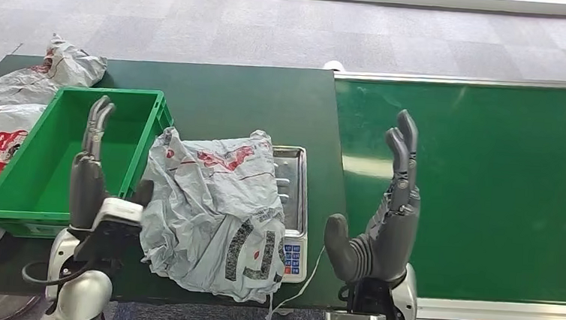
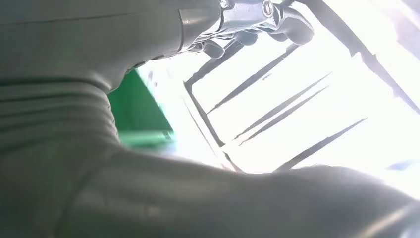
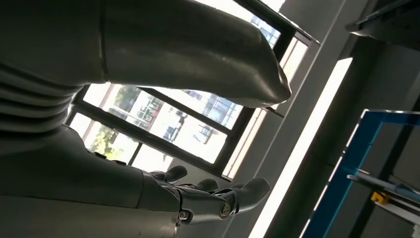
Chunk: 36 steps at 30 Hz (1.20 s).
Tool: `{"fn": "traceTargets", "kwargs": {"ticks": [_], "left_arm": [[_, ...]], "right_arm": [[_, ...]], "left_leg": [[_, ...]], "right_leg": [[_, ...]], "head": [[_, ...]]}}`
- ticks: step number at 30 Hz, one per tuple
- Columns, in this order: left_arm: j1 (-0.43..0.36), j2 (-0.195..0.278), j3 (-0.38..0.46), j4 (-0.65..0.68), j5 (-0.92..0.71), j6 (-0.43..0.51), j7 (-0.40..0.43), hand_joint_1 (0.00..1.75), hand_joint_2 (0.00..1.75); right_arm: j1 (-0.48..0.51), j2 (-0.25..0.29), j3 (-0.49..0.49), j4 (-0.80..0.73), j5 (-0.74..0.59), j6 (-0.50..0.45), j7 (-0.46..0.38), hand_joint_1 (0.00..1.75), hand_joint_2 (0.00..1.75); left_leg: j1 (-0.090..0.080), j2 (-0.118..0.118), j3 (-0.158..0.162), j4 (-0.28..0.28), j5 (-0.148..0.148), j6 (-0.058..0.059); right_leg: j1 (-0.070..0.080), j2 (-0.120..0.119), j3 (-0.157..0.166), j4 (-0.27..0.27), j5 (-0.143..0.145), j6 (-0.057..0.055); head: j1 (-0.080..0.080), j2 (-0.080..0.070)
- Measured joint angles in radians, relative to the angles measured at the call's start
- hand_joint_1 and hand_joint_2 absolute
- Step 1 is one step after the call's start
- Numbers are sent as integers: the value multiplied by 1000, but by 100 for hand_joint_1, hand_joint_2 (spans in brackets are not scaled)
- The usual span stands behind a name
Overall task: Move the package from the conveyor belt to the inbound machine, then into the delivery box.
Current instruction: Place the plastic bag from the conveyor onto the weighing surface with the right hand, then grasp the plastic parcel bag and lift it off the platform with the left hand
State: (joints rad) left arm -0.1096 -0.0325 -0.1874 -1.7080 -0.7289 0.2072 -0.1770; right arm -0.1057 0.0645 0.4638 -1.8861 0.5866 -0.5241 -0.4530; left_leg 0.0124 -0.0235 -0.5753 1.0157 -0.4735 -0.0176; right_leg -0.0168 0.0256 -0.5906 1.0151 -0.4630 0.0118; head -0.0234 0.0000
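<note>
A crumpled grey package (image 1: 213, 208) with red and black print lies on the silver scale of the inbound machine (image 1: 297, 199), draped over its left side. My left hand (image 1: 89, 173) stands upright just left of the package, fingers straight and holding nothing, over the right part of the green delivery box (image 1: 30, 180). My right hand (image 1: 385, 212) is raised open at the left edge of the green conveyor belt (image 1: 488, 189), thumb out, right of the scale. In the wrist views my left hand (image 2: 124, 124) and right hand (image 3: 148, 124) point up at bright windows.
Several more grey packages (image 1: 12, 111) lie on the dark green table (image 1: 254, 98) left of and behind the box. The scale's keypad (image 1: 293, 257) faces the table's front edge. Grey carpet lies beyond the table.
</note>
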Motion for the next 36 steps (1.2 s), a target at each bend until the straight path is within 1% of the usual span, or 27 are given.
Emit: {"fn": "traceTargets", "kwargs": {"ticks": [1, 3, 6, 8, 9, 13, 16, 20, 29, 31, 32, 33, 35, 36], "left_arm": [[-23, 35, -7, 4, -102, -66, 39, 0, 175], [-84, 114, -31, 39, -205, -179, 72, 0, 175], [-208, 235, -95, 132, -225, -296, 62, 0, 175], [-266, 298, -141, 184, -221, -324, 52, 0, 175], [-285, 320, -157, 202, -219, -329, 51, 0, 175], [-332, 375, -204, 245, -212, -335, 57, 0, 175], [-348, 399, -222, 263, -209, -335, 63, 0, 175], [-360, 417, -237, 277, -208, -335, 63, 0, 175], [-366, 430, -250, 292, -208, -335, 63, 0, 175], [-368, 431, -255, 298, -190, -351, 55, 0, 175], [-374, 425, -267, 319, -153, -385, 35, 0, 175], [-387, 412, -293, 366, -93, -455, -1, 0, 175], [-420, 372, -386, 505, 32, -624, -88, 0, 175], [-434, 351, -440, 577, 75, -689, -125, 0, 175]], "right_arm": [[4, -7, -3, -22, -4, 3, -4, 0, 175], [7, -16, -9, -47, -18, 15, -14, 0, 175], [5, -25, -14, -56, -40, 23, -32, 0, 175], [4, -28, -14, -56, -48, 22, -42, 0, 175], [4, -30, -15, -56, -50, 22, -45, 0, 175], [4, -35, -15, -57, -53, 21, -47, 0, 175], [4, -37, -15, -57, -54, 21, -47, 0, 175], [4, -38, -15, -57, -54, 21, -47, 0, 175], [4, -40, -15, -57, -54, 21, -47, 0, 175], [4, -40, -15, -57, -56, 21, -47, 0, 175], [3, -40, -15, -57, -62, 24, -46, 0, 175], [1, -40, -15, -55, -71, 26, -45, 0, 175], [-6, -40, -15, -48, -88, 27, -45, 0, 175], [-10, -40, -15, -43, -92, 24, -46, 0, 175]], "left_leg": [[0, 1, 0, 0, 0, 0], [1, 2, 0, 0, 2, -2], [2, 3, -1, 0, 5, -6], [3, 4, -2, 0, 6, -7], [3, 4, -2, 0, 6, -7], [3, 4, -2, 0, 6, -7], [3, 4, -3, 0, 6, -7], [3, 4, -4, 0, 6, -7], [3, 4, -4, 0, 6, -7], [3, 4, -4, 0, 6, -7], [3, 4, -4, 0, 6, -7], [2, 3, -4, 0, 6, -7], [1, 1, -2, -1, 6, -6], [0, -1, -2, -1, 7, -6]], "right_leg": [[0, 0, -1, 0, 0, -1], [1, 1, -3, 0, 2, -3], [2, 2, -4, 1, 5, -6], [3, 4, -5, 2, 7, -6], [3, 5, -5, 2, 7, -7], [3, 5, -5, 2, 8, -7], [3, 5, -6, 2, 8, -7], [3, 5, -7, 2, 7, -7], [3, 5, -7, 2, 7, -7], [3, 5, -8, 2, 7, -7], [2, 5, -8, 2, 7, -6], [2, 4, -8, 1, 7, -6], [1, 1, -5, 1, 6, -5], [0, -1, -2, 1, 6, -5]], "head": [[0, 0], [0, 0], [0, 0], [0, 0], [-1, 0], [0, 0], [0, 0], [0, 0], [0, 0], [0, 0], [-1, 0], [-1, 0], [0, 0], [0, 0]]}}
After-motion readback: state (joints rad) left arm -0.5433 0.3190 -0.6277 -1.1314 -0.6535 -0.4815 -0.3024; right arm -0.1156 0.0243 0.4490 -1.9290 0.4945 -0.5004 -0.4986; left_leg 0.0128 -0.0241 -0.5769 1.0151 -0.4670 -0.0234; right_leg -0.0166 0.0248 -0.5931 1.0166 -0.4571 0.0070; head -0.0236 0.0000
